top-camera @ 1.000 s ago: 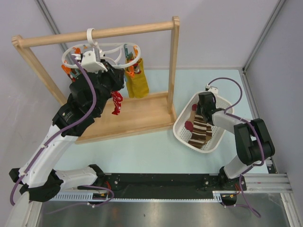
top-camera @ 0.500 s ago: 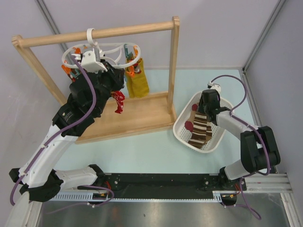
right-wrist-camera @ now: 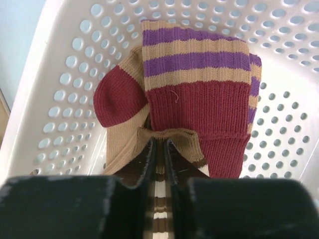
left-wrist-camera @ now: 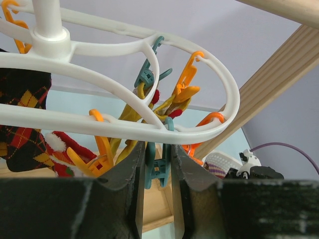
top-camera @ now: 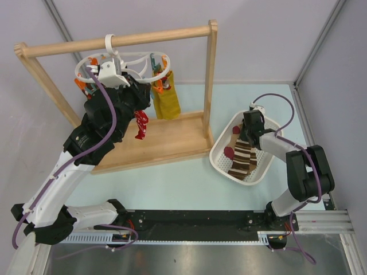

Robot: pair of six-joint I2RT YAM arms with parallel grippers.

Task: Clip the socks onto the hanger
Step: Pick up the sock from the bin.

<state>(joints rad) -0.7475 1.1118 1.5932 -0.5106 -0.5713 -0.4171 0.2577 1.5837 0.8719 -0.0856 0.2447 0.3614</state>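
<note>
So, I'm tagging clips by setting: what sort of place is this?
Likely a lab robot cell staged as laundry: grey partition walls, arms bolted along a base rail, a wooden rail frame holding a peg hanger.

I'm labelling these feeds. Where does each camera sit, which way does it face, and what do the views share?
Top external: above and behind the bases, looking down on both arms, the white plastic oval hanger and white perforated basket.
Left wrist: looks roughly level past the left gripper, shut on a teal peg, across the hanger from just above.
Right wrist: looks down past the right gripper, pinching a brown cream-striped sock, into the basket.
Shared: hanger, top and left wrist; basket and sock, top and right wrist.
</note>
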